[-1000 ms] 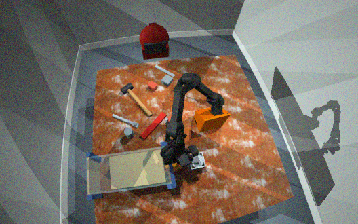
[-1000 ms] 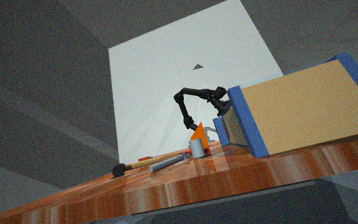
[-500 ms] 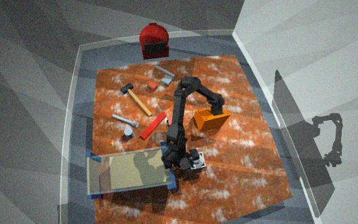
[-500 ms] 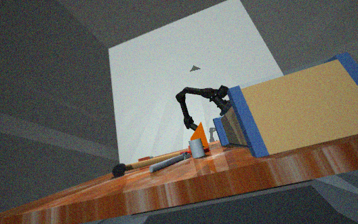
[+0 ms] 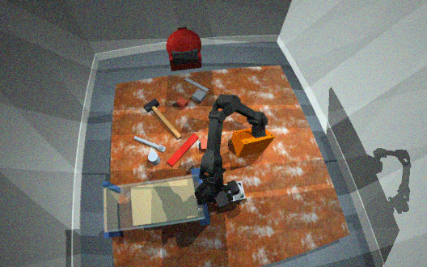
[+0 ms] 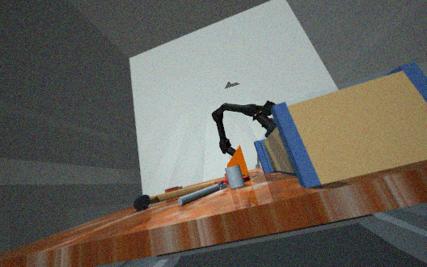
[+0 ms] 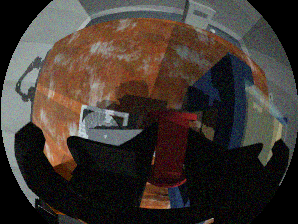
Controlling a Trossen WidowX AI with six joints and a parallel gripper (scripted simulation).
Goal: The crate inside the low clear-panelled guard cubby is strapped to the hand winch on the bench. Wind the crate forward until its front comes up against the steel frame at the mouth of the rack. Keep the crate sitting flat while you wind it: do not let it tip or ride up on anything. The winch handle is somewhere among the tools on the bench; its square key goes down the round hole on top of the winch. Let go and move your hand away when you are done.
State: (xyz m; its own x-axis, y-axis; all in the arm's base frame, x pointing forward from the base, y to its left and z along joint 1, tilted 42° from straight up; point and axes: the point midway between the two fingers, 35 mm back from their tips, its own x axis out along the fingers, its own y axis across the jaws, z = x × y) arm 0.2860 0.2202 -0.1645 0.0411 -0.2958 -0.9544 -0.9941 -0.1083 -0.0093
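My gripper (image 5: 226, 195) (image 7: 168, 127) is shut on the winch handle's red grip (image 7: 172, 145), beside the rack's mouth. In the exterior view it is mostly hidden behind the rack. The winch (image 5: 242, 191) (image 7: 103, 117) is partly covered by my fingers. A grey bar (image 7: 112, 135) runs over its near side towards the grip; whether the key sits in the round hole is hidden. The tan crate (image 5: 141, 205) looks flat inside the clear-panelled cubby (image 5: 162, 228), its front near the mouth. Any gap to the steel frame cannot be told. The strap is mostly hidden.
Blue posts (image 5: 205, 217) (image 6: 297, 150) stand at the rack's corners. An orange wedge-shaped block (image 5: 247, 145) (image 6: 239, 162) stands near the arm base. A mallet (image 5: 167, 121), a red bar (image 5: 183, 150), a grey rod tool (image 5: 147, 142) and a grey cylinder (image 5: 154, 158) (image 6: 234, 177) lie beyond the rack.
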